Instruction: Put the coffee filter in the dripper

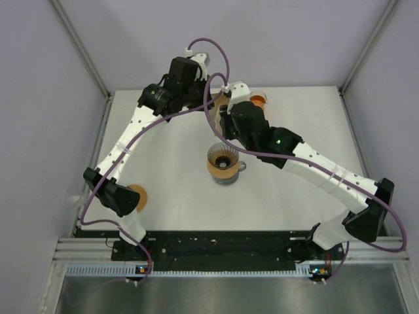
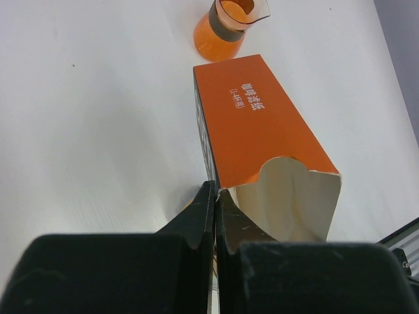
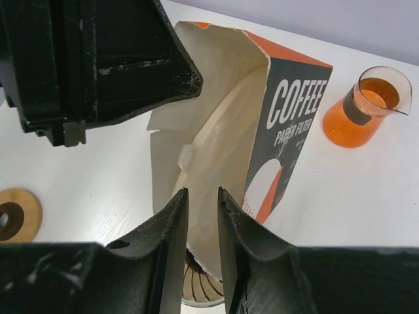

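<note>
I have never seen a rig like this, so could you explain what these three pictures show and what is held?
Two robot arms are bolted at the near edge of a table. One picture looks down from above; the other two come from cameras on the wrists, so the black fingers there are the grippers' own. On the table are a dripper, an orange glass jug, a wooden ring and a filter carton. The left gripper is shut on the carton's open end. The right gripper has its jaws nearly together at the coffee filters in the carton's mouth; whether it grips one is unclear.
</note>
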Motion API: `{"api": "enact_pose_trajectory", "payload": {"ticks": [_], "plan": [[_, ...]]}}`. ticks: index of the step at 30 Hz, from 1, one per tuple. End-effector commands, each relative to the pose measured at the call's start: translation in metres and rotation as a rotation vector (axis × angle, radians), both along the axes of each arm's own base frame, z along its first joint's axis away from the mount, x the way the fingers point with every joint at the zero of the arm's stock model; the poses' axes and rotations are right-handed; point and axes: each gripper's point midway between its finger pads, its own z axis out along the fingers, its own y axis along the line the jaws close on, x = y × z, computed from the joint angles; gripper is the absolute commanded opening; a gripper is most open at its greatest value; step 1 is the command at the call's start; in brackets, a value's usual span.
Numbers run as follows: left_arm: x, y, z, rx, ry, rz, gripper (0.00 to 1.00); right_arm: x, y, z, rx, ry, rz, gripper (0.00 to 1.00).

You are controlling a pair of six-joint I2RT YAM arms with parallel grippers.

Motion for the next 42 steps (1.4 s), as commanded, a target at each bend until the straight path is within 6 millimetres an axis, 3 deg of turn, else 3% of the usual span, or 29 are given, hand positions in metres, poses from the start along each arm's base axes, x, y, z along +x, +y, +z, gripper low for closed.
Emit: {"api": "enact_pose_trajectory", "payload": {"ticks": [1,17,25,27,32,42], "plan": [[0.002,-0.001,0.024,-0.041,-0.059,0.014,0.00,0.010,-0.014,0.023,0.001,-0.056,-0.095,0.25],[-0.004,-0.002,0.026,-0.056,-0.057,-0.012,0.00,0.029,-0.041,0.005,-0.132,-0.068,-0.219,0.27],[-0.009,-0.006,0.027,-0.071,-0.049,-0.043,0.00,0.042,-0.036,-0.006,-0.126,-0.040,-0.206,0.29],[-0.010,-0.006,0.027,-0.072,-0.049,-0.048,0.00,0.046,-0.037,-0.008,-0.123,-0.035,-0.204,0.23],[-0.009,-0.006,0.024,-0.065,-0.048,-0.046,0.00,0.046,-0.039,0.001,-0.108,-0.050,-0.201,0.00],[0.012,0.001,0.003,-0.036,-0.027,-0.003,0.00,0.020,-0.038,0.043,-0.096,-0.134,-0.073,0.00]]}}
